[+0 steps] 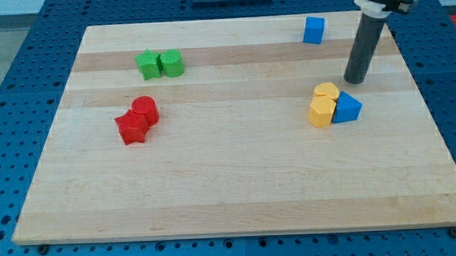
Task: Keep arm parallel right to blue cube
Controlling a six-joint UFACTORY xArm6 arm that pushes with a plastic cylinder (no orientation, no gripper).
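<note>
Reds [131, 129]; blue cube [313, 30] beyond my tip [355, 80].

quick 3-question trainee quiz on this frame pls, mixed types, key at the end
1. True or false: my tip touches the blue cube.
2. Which pair sits nearest my tip?
A. the green blocks
B. the red blocks
C. the yellow blocks
3. Fill in: the blue wedge-like block rests against the ____ blocks, on their right in the view.

Key
1. False: my tip is apart from the cube, lower and to the view's right of it.
2. C
3. yellow
</note>
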